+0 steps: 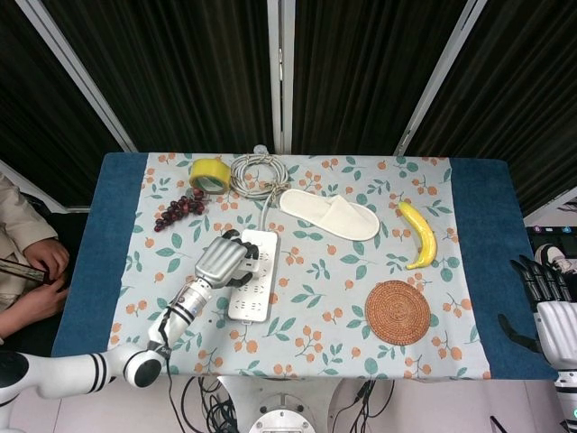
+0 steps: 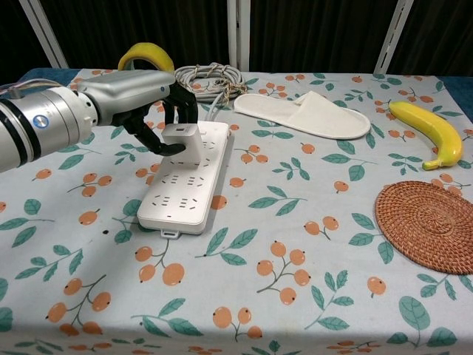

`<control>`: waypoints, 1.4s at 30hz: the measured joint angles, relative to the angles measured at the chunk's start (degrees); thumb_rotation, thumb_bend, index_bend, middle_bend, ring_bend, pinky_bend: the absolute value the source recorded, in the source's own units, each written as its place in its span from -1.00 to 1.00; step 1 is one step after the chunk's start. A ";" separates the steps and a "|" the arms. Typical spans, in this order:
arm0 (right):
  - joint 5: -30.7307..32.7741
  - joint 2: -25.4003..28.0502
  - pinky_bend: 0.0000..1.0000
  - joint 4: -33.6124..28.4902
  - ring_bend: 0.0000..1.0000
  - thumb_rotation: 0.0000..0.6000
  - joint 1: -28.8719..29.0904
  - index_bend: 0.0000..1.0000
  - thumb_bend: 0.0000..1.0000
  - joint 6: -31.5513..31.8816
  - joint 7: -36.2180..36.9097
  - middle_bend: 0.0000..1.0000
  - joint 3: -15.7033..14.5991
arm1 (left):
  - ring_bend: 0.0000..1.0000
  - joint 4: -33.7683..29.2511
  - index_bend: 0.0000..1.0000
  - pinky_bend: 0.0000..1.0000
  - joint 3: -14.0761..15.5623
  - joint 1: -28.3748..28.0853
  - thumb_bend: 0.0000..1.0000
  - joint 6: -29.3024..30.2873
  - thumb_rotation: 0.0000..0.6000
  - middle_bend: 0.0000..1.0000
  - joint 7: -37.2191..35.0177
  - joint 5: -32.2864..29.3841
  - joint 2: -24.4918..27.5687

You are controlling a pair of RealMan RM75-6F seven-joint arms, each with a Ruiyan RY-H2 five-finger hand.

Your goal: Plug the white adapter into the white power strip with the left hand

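The white power strip [image 2: 184,181] [image 1: 253,290] lies lengthwise on the patterned cloth, left of centre. On its far half stands the white adapter [image 2: 184,141], seated down against the strip's top. My left hand [image 2: 151,103] [image 1: 222,260] grips the adapter from the left, dark fingers curled around its sides. In the head view the hand partly hides the adapter. My right hand [image 1: 546,304] hangs off the table's right edge, fingers apart and holding nothing.
The strip's coiled cable [image 2: 214,80] and a yellow tape roll [image 2: 146,57] lie behind the hand. A white slipper [image 2: 303,115], a banana [image 2: 431,132], a woven coaster [image 2: 427,225] and grapes [image 1: 178,209] are also on the table. A person [image 1: 22,271] sits at the left.
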 measured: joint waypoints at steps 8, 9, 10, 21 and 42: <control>0.00 0.00 -1.00 0.06 -1.00 1.00 0.03 -1.00 -0.53 0.01 0.06 -0.99 0.07 | -0.11 1.07 0.28 -0.59 0.17 -0.01 0.02 -0.52 1.00 0.35 -0.36 -0.15 -0.57; -0.02 0.00 -1.00 0.06 -1.00 1.00 0.03 -1.00 -0.53 0.01 0.05 -0.99 0.06 | -0.11 1.13 0.28 -0.59 0.21 0.04 0.02 -0.53 1.00 0.35 -0.46 -0.10 -0.58; -0.05 -0.01 -1.00 0.08 -1.00 1.00 0.03 -1.00 -0.53 0.03 0.05 -0.99 0.06 | -0.10 1.17 0.28 -0.59 0.24 0.07 0.02 -0.53 1.00 0.35 -0.55 -0.07 -0.60; -0.13 -0.03 -1.00 -0.01 -1.00 1.00 -0.15 -1.00 -0.53 0.41 -0.07 -0.99 0.10 | -0.05 2.98 0.33 -0.59 0.49 0.59 0.02 -0.80 1.00 0.40 -2.78 0.42 -1.53; 0.00 -0.09 -1.00 -0.31 -1.00 1.00 -0.10 -1.00 -0.53 0.32 -0.54 -0.99 0.22 | 0.01 7.13 0.38 -0.58 0.63 1.47 0.02 -1.95 1.00 0.45 -7.66 2.24 -3.33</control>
